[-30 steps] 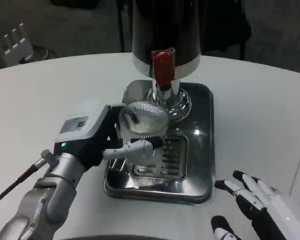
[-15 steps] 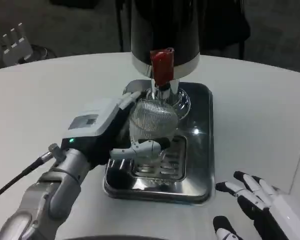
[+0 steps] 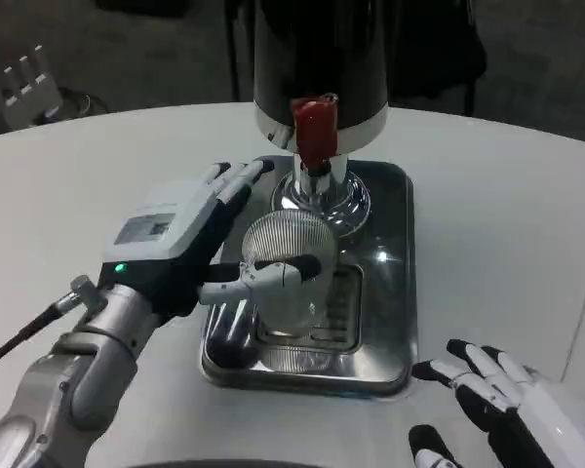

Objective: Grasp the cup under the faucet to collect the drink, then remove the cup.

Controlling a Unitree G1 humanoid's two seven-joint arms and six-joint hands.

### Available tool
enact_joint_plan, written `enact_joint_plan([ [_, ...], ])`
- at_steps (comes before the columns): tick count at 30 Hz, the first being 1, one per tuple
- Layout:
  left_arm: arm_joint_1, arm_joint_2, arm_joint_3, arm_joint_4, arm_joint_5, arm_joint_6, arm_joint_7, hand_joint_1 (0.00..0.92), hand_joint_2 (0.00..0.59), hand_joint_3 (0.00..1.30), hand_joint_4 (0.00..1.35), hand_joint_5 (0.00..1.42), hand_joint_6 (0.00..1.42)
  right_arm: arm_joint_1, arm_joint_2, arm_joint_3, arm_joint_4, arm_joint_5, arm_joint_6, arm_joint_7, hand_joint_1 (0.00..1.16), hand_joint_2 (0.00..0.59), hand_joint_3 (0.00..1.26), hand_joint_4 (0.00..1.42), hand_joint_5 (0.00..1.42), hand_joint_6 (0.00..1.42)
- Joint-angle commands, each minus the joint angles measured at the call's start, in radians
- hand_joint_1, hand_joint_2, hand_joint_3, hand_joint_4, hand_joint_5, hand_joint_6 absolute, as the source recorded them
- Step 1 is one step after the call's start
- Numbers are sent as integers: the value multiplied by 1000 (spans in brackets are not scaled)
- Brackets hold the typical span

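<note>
Ribbed clear cup point(image 3: 288, 268) sits beside the open left hand point(image 3: 180, 244), thumb across its front, at 6 o'clock from the red faucet point(image 3: 315, 130). Keep it upright. Right hand point(image 3: 507, 405) hovers spread, holding nothing.

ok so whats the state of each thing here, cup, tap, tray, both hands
cup: upright on the tray, released by the left hand, looks empty
left hand: open beside the cup
red tap lever: untouched, nothing seen pouring
drip tray: flat on the table under the dispenser
right hand: hovering above the table, fingers spread, holding nothing
</note>
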Motion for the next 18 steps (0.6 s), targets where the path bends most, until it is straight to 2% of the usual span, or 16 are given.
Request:
enact_joint_plan([
  [1, 55, 20, 35, -54, -21, -28, 23, 75, 109, 123, 0, 28, 287, -3, 15, 7, -17, -3, 4, 14, 15, 488, 186, 32, 0, 1],
  [5, 98, 29, 89, -122, -48, -54, 38, 76, 108, 149, 0, 42, 301, -6, 16, 11, -17, -7, 6, 19, 15, 488, 192, 32, 0, 1],
  [14, 258, 74, 264, -304, -166, -154, 47, 72, 114, 188, 0, 71, 334, -32, 13, 40, -17, -34, 40, 36, 15, 488, 195, 32, 0, 1],
  [18, 324, 66, 345, -360, -255, -197, 42, 59, 121, 203, 11, 122, 368, -44, 6, 55, -17, -47, 61, 46, 15, 488, 195, 32, 0, 1],
])
